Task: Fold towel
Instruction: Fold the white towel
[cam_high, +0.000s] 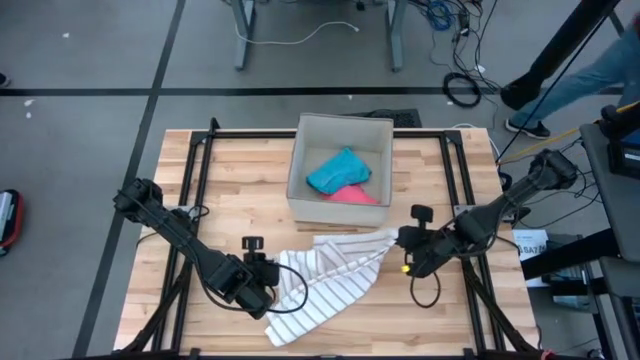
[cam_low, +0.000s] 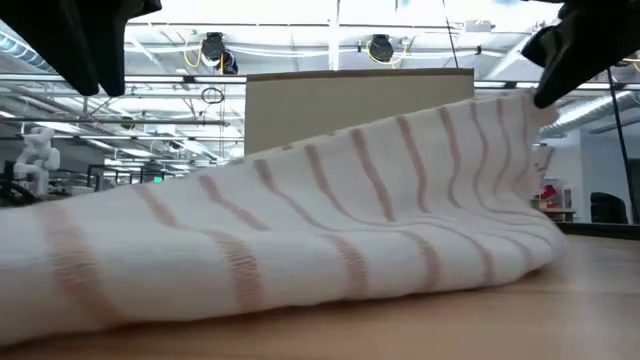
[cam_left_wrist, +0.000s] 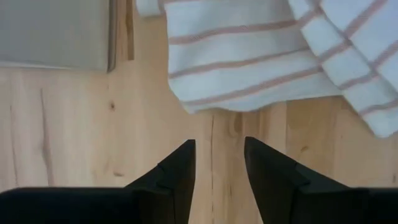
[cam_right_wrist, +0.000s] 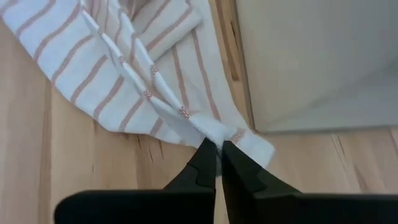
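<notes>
A white towel with thin reddish stripes (cam_high: 325, 280) lies crumpled on the near middle of the wooden table, in front of a cardboard box. My right gripper (cam_high: 398, 240) is at the towel's right far end and is shut on it; in the low view that end (cam_low: 510, 110) rises toward the gripper (cam_low: 565, 50). My left gripper (cam_high: 270, 275) is at the towel's left side. Its fingers are open (cam_left_wrist: 219, 158) over bare wood, a little short of the towel's edge (cam_left_wrist: 249, 93), and touch nothing. My right gripper pinches a gathered corner of the towel (cam_right_wrist: 219, 132) between its two fingers (cam_right_wrist: 202, 163), at the end next to the box. That corner is raised off the table, with folds fanning out from the pinch. The rest of the towel (cam_low: 300, 240) lies on the table.
An open cardboard box (cam_high: 300, 165) stands just beyond the towel, with a blue cloth (cam_high: 340, 170) and a pink cloth (cam_high: 355, 195) inside. A black frame rail (cam_high: 200, 190) runs along the table's sides. Bare wood (cam_high: 240, 180) lies left of the box.
</notes>
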